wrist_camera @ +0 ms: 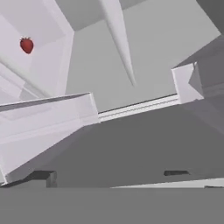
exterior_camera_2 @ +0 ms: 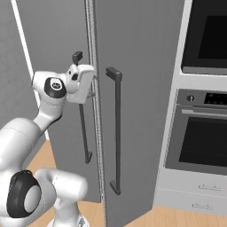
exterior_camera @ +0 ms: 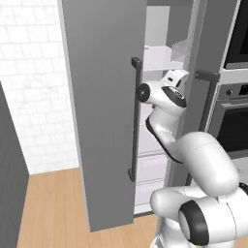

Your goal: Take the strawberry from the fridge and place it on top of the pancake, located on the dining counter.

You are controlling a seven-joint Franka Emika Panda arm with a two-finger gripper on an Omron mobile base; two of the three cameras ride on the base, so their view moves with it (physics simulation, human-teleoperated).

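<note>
The grey fridge (exterior_camera: 104,111) stands with its right door swung open, showing white inner shelves (exterior_camera: 162,57); its left door (exterior_camera_2: 137,88) is closed. My hand (exterior_camera: 175,80) reaches in past the edge of the right door at upper shelf height. The strawberry (wrist_camera: 26,45), small and dark red, lies on a white shelf far off at the upper left of the hand view. My gripper (wrist_camera: 110,176) is open, its fingertips (wrist_camera: 43,177) spread wide with nothing between them, well short of the fruit. The pancake and the dining counter are out of view.
A built-in black oven (exterior_camera_2: 204,142) sits right of the fridge, with drawers below it. The open door's dark bar handle (exterior_camera: 134,118) hangs close to my forearm. A white tiled wall (exterior_camera: 34,97) and wooden floor (exterior_camera: 53,208) lie to the left.
</note>
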